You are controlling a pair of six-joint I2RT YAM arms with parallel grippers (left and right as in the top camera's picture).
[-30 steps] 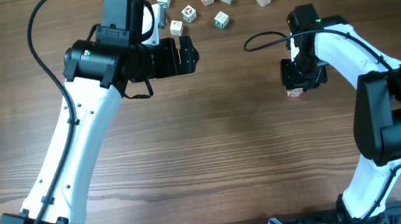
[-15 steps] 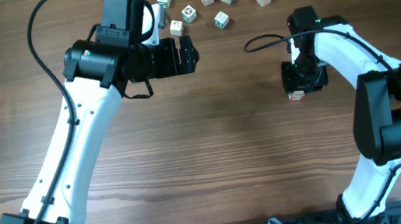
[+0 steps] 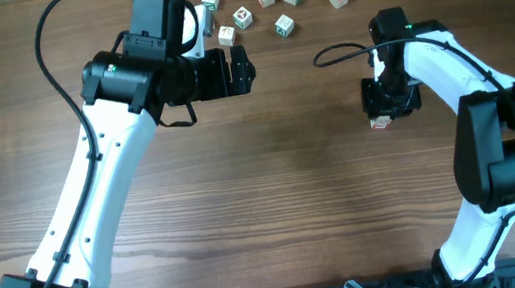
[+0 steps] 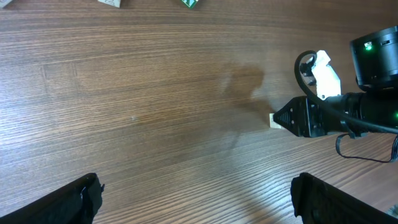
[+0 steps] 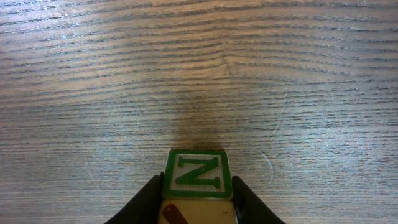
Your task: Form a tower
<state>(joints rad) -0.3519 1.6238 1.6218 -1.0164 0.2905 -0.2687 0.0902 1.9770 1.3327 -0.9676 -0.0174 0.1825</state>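
On my left, the left gripper [image 3: 242,68] hangs released, its jaws spread wide over the wooden table [image 3: 274,192]. Beyond it, loose cubes [image 3: 284,25] lie scattered towards the far edge. The nearest cube [image 3: 227,35] lies well below and beyond its fingers, and all are well apart from the one at the right gripper. Further right stands a single cube, mostly hidden from above by the right gripper [image 3: 382,114] sitting over it. My right wrist view shows both fingers [image 5: 146,202] clenched snug against the green N cube [image 5: 196,174]. A black cable [image 3: 335,49] loops off that arm.
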